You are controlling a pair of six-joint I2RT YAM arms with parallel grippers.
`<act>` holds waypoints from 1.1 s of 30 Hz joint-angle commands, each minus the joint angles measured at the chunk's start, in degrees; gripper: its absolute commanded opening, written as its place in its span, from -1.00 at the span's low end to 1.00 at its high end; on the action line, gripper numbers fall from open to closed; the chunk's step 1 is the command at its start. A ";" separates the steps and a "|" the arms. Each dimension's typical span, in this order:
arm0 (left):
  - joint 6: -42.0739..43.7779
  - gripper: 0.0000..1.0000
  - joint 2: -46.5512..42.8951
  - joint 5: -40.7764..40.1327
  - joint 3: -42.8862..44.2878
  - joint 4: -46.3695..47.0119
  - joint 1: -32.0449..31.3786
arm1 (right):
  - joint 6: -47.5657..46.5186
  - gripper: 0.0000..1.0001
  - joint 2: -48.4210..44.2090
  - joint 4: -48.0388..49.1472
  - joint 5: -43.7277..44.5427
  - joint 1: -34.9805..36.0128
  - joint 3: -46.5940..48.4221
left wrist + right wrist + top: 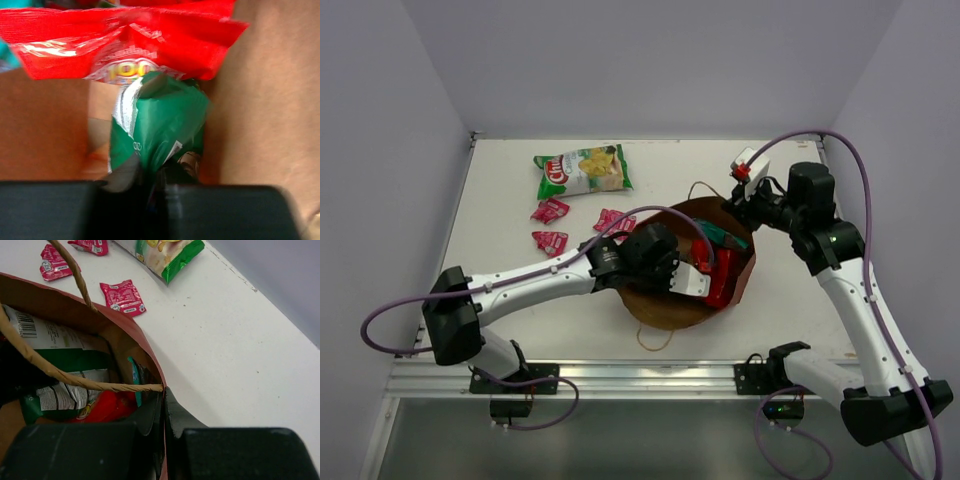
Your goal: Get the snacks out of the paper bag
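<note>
The red-brown paper bag [655,303] stands open mid-table. My left gripper [692,281] reaches down into it, and in the left wrist view it [150,172] is shut on a green packet [157,120]. Past the green packet lies a red packet [125,40], with a teal packet [7,56] at the left edge. My right gripper [732,207] is shut on the bag's rim [150,357], beside a twisted handle [75,377]. Out on the table lie the green-white chip bag [582,170] and three red-pink sachets [550,210] [550,242] [613,220].
The tan inner wall [270,100] of the bag closes in on the right of my left gripper. White walls bound the table at the back and on both sides. A second handle [655,340] hangs over the bag's near side.
</note>
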 commanded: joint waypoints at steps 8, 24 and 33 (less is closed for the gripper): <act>-2.69 -0.98 -15.23 -2.65 10.24 5.98 -0.21 | 0.10 -1.00 -2.62 6.75 -0.86 0.11 -0.39; -4.90 -1.00 -33.01 -47.61 3.13 47.12 3.72 | -0.08 -1.00 -1.56 6.93 1.78 0.11 -0.75; -23.95 -1.00 -26.69 -34.58 0.78 37.10 40.01 | 0.10 -1.00 -1.83 7.11 0.55 0.20 -1.10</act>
